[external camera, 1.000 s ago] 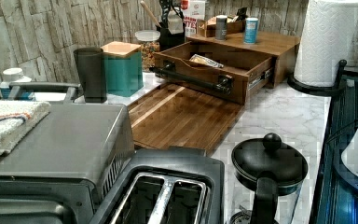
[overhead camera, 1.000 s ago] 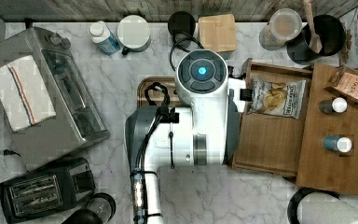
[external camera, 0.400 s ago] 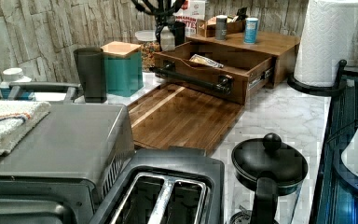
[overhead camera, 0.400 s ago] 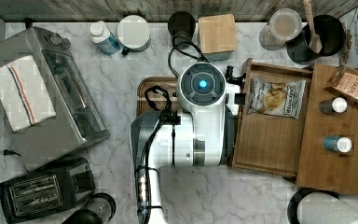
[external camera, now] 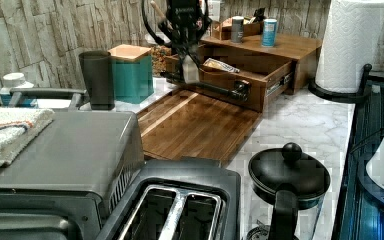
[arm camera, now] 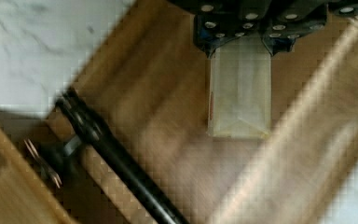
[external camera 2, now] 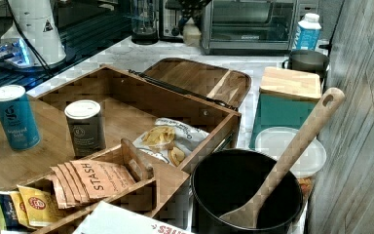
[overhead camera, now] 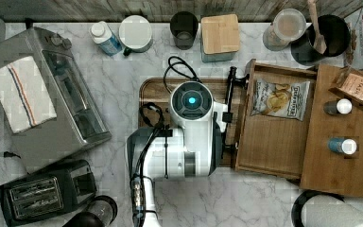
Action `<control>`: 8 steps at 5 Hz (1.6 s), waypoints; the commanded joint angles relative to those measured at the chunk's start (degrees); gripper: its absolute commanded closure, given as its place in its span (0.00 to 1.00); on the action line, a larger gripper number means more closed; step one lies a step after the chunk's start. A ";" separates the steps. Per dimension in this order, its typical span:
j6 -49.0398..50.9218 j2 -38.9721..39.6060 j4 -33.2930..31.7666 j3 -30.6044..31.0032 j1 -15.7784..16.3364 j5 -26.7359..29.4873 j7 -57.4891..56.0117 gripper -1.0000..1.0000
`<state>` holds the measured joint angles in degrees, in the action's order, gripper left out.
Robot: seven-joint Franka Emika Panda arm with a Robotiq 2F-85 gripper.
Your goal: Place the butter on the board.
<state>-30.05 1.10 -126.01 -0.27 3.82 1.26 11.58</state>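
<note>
In the left view, past the toaster (external camera: 175, 210) and toaster oven (external camera: 55, 150) in the foreground, the board (external camera: 195, 127) lies flat on the marble counter (external camera: 300, 117) by the black bar handle (external camera: 207, 86) of the open wooden drawer (external camera: 240, 75). Above the board's far end the gripper (external camera: 190, 60) hangs with its jaws pinching the butter (external camera: 190, 70), a pale wrapped stick held upright and clear of the wood. The wrist view shows the butter (arm camera: 238, 93) clamped between the fingers (arm camera: 209, 44) over the board (arm camera: 158, 130), near the handle (arm camera: 116, 158).

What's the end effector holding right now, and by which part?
The butter, gripped at its upper end by the end effector; the rest hangs free above the board.
</note>
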 commanded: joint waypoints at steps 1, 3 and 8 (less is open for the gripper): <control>-12.94 -10.13 -13.82 4.85 4.56 1.48 -0.85 1.00; -22.61 -7.39 -18.92 5.55 5.51 2.74 3.16 1.00; -33.33 1.52 -20.21 8.01 6.60 0.79 12.12 1.00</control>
<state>-62.78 2.09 -149.28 6.93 10.23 -0.88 27.18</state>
